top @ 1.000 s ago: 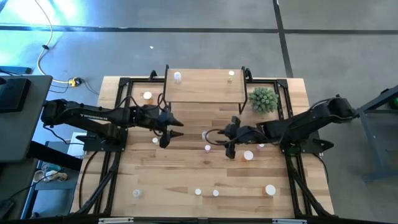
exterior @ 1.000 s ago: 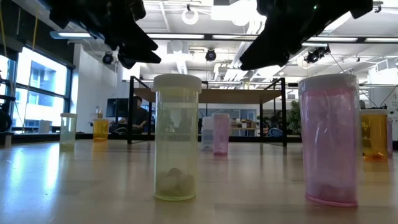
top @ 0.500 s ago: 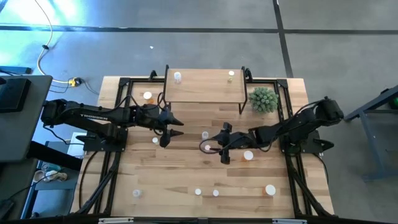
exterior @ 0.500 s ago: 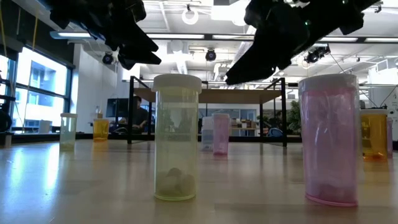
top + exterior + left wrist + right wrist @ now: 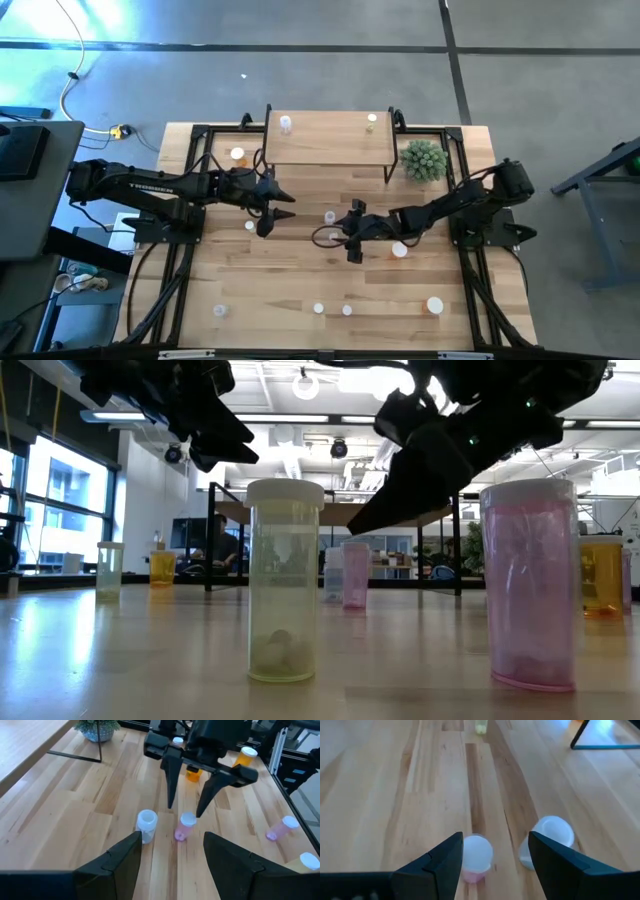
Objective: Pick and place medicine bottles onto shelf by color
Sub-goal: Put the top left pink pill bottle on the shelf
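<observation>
**Two arms mid-worktop, right one lined up on a pink bottle**

Right gripper (image 5: 338, 238) is stretched toward the middle of the worktop (image 5: 300, 280), jaws spread and released, nothing held. Left wrist view shows its tips just above a pink bottle (image 5: 185, 827) standing upright; a clear bottle (image 5: 146, 824) sits just beside that, not touching. In the right wrist view the pink one's white cap lies between the jaws

Left gripper (image 5: 285, 206) hovers in front of the shelf (image 5: 327, 150), jaws apart, empty

Shelf already carries a clear bottle near one back corner (image 5: 286, 124) and a pale yellow-green bottle near the other (image 5: 371, 120). Green plant (image 5: 424, 160) stands beside the shelf on the right arm's side

Other bottles are scattered: an orange one (image 5: 237, 154) by the shelf's left side, several more along the near edge. Low view: a pale yellow-green bottle (image 5: 284, 580) and a pink one (image 5: 530, 585) up close, both upright
</observation>
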`<state>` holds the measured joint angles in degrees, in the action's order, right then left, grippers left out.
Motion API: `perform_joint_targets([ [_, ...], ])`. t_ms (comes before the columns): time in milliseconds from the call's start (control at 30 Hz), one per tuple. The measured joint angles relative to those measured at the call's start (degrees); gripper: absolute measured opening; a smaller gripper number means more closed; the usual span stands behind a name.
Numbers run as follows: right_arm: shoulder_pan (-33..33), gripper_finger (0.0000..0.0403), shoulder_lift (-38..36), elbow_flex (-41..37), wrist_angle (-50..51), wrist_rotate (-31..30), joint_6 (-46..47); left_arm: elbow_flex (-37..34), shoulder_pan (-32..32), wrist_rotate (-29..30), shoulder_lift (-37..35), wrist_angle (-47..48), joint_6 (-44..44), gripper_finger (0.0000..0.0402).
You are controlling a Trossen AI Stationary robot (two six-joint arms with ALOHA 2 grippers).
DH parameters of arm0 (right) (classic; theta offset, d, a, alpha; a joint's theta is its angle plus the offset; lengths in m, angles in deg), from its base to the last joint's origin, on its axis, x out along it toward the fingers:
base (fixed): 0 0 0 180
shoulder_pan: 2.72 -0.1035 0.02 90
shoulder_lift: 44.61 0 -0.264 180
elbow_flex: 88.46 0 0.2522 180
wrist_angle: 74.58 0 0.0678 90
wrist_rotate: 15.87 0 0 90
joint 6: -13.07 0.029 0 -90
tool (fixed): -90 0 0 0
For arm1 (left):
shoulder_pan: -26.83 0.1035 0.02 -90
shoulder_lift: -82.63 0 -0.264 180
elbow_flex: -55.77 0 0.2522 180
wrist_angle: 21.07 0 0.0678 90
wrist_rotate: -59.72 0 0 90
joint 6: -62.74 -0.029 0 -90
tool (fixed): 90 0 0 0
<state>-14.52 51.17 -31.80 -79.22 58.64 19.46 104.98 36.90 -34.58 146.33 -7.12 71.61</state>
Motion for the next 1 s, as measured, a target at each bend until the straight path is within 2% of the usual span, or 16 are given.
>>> perform_joint_targets([
  [133,0.2,0.0216,0.3,0.0,-0.1,2.2,1.1,0.0,0.0,0.0,0.0,0.0,0.0,0.0202],
  [733,0.2,0.0215,3.7,0.0,-3.3,3.7,0.8,0.0,0.0,0.0,0.0,0.5,0.0,0.0202],
  [1000,0.3,0.0175,3.7,0.0,-3.2,4.6,1.1,0.0,0.0,0.0,0.0,1.3,0.0,0.0202],
])
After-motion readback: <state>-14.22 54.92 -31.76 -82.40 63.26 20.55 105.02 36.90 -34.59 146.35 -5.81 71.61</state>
